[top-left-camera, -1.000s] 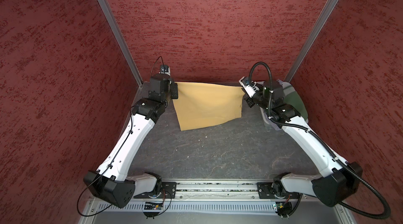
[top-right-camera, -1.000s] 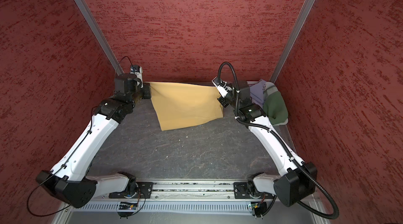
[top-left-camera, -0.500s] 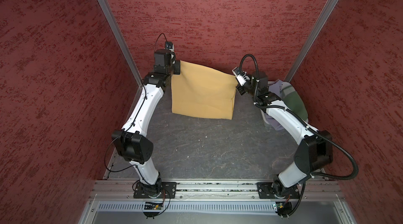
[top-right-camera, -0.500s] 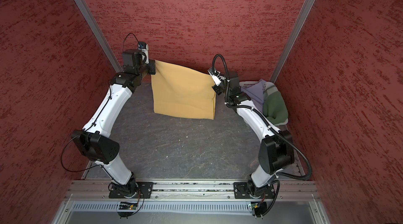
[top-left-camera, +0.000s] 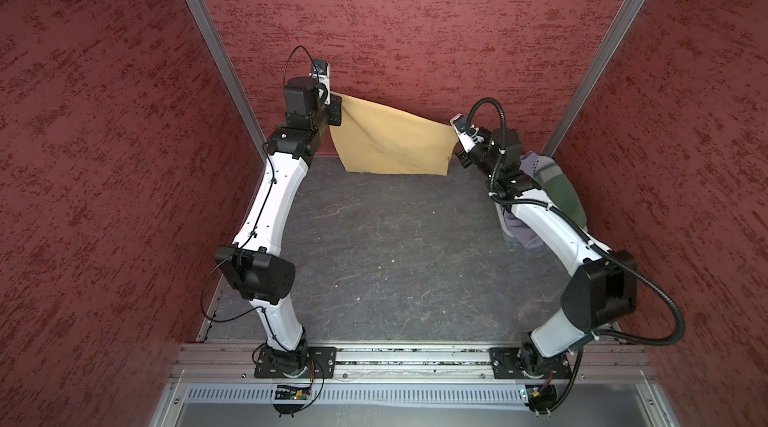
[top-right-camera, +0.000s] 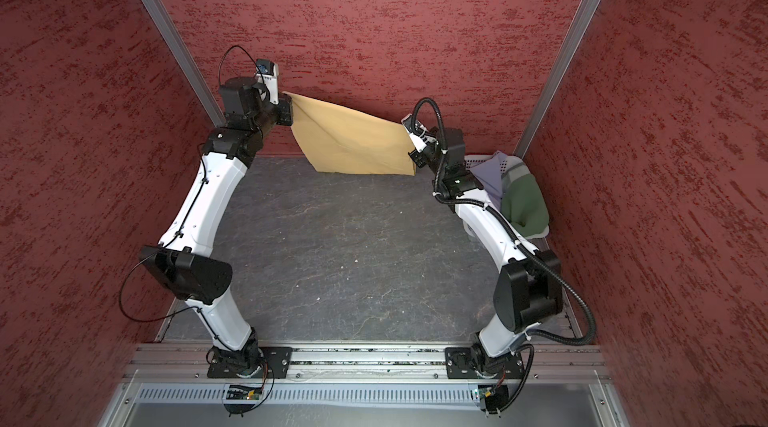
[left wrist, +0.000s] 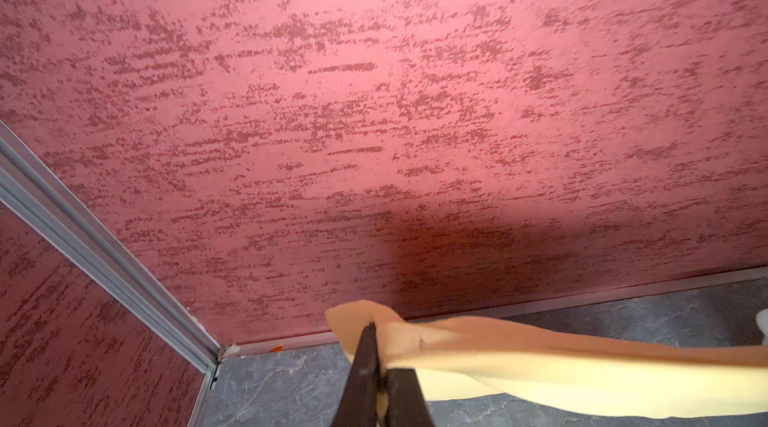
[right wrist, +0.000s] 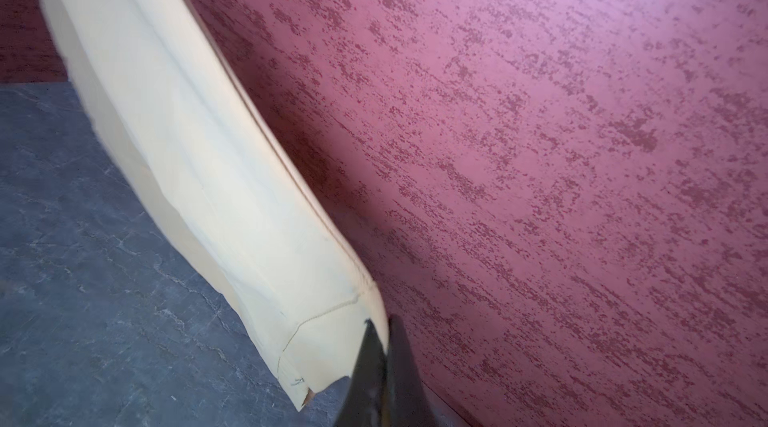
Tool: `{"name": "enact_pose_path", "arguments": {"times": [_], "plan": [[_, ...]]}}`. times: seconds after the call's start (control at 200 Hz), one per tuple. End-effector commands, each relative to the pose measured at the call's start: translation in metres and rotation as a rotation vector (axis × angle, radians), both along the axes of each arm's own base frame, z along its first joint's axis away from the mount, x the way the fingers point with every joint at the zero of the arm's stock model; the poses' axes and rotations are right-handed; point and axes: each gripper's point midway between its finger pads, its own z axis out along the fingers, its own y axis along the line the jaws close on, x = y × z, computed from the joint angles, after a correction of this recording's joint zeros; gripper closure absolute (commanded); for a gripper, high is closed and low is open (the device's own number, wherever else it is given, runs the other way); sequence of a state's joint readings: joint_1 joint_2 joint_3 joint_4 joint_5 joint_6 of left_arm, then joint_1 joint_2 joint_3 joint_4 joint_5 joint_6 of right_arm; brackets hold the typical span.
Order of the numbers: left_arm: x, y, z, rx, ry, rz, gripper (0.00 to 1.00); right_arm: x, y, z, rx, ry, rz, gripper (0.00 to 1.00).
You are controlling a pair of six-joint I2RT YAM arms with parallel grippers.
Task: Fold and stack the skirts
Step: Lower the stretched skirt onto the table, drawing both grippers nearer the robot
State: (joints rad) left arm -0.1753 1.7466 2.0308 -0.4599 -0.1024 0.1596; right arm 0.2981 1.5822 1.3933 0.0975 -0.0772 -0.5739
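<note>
The mustard yellow skirt (top-left-camera: 390, 142) (top-right-camera: 353, 142) hangs spread in the air in front of the back wall, its lower edge just above the table. My left gripper (top-left-camera: 338, 107) (top-right-camera: 291, 107) is shut on its upper left corner and is the higher of the two. My right gripper (top-left-camera: 455, 140) (top-right-camera: 412, 146) is shut on the upper right corner. The left wrist view shows the left gripper (left wrist: 380, 362) pinching the skirt (left wrist: 540, 362). In the right wrist view the right gripper (right wrist: 384, 333) pinches a hemmed corner of the skirt (right wrist: 187, 155). The lavender-grey skirt (top-right-camera: 486, 175) and the dark green skirt (top-right-camera: 523, 200) lie at the back right.
A white perforated basket (top-right-camera: 473, 162) in the back right corner holds those two skirts, close behind my right arm. The dark grey table (top-left-camera: 395, 246) is walled by red panels at the back and on both sides. The arm bases sit on a rail at the front.
Both grippers have raised the yellow skirt higher and carried it toward the back wall. It already hung in the air a second ago and still hangs, with its right corner lower.
</note>
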Motion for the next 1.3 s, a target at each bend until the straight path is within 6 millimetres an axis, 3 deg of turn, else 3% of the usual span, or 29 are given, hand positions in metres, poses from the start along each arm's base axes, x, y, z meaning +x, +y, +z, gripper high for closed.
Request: {"name": "enact_pose_path", "arguments": {"times": [0.0, 0.14, 0.276, 0.401, 0.496, 0.666, 0.751, 0.912, 1.167, 1.298], "plan": [[-0.038, -0.003, 0.024, 0.011, -0.102, -0.039, 1.0, -0.031, -0.004, -0.001, -0.04, -0.023, 0.06, 1.0], [-0.08, -0.009, -0.032, 0.037, -0.023, -0.039, 1.0, -0.074, 0.006, -0.06, -0.051, 0.121, 0.187, 1.0], [-0.13, -0.001, -0.09, 0.008, 0.096, 0.027, 1.0, -0.119, 0.017, -0.112, 0.003, 0.292, 0.292, 1.0], [-0.174, 0.014, -0.133, -0.048, 0.191, 0.104, 1.0, -0.161, 0.034, -0.14, 0.085, 0.426, 0.402, 1.0], [-0.199, 0.023, -0.153, -0.079, 0.256, 0.145, 1.0, -0.185, 0.047, -0.153, 0.158, 0.53, 0.455, 1.0], [-0.226, 0.031, -0.192, -0.093, 0.384, 0.211, 1.0, -0.209, 0.059, -0.178, 0.251, 0.696, 0.483, 1.0], [-0.228, 0.031, -0.211, -0.092, 0.431, 0.231, 1.0, -0.21, 0.062, -0.19, 0.27, 0.752, 0.483, 1.0], [-0.215, 0.031, -0.236, -0.066, 0.494, 0.282, 1.0, -0.19, 0.065, -0.208, 0.263, 0.827, 0.418, 1.0], [-0.174, 0.026, -0.242, -0.02, 0.493, 0.34, 1.0, -0.13, 0.059, -0.222, 0.212, 0.829, 0.225, 1.0], [-0.15, 0.019, -0.245, 0.004, 0.492, 0.334, 1.0, -0.109, 0.06, -0.226, 0.181, 0.839, 0.183, 1.0]]}}
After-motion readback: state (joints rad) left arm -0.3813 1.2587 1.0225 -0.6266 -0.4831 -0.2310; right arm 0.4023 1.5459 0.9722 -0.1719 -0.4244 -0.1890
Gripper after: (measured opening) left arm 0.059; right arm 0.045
